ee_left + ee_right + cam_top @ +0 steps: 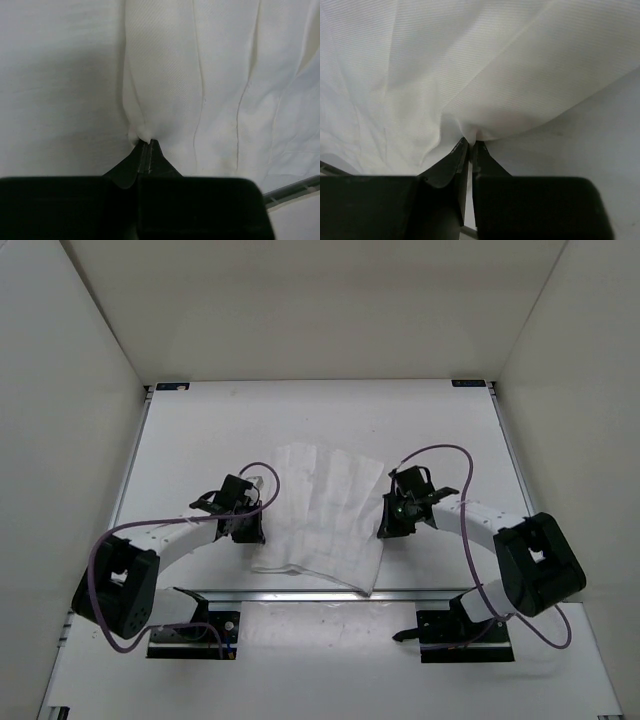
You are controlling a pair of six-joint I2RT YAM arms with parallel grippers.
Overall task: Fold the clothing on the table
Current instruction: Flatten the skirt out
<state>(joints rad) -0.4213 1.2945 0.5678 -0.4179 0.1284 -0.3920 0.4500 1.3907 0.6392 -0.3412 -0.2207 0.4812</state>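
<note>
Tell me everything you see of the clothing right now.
The clothing is thin white fabric with a fine weave and long parallel creases. It lies mostly flat on the table, near its front edge. The left jaws pinch its left edge and the right jaws its right edge, both shut on small raised folds.

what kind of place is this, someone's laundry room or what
Most likely a robot lab test cell, not a home: plain white walls enclose the white table, and two cabled robot arms hold the clothing.

Top view high, looking down, both wrist views close, all sharing clothing [325, 515]
</note>
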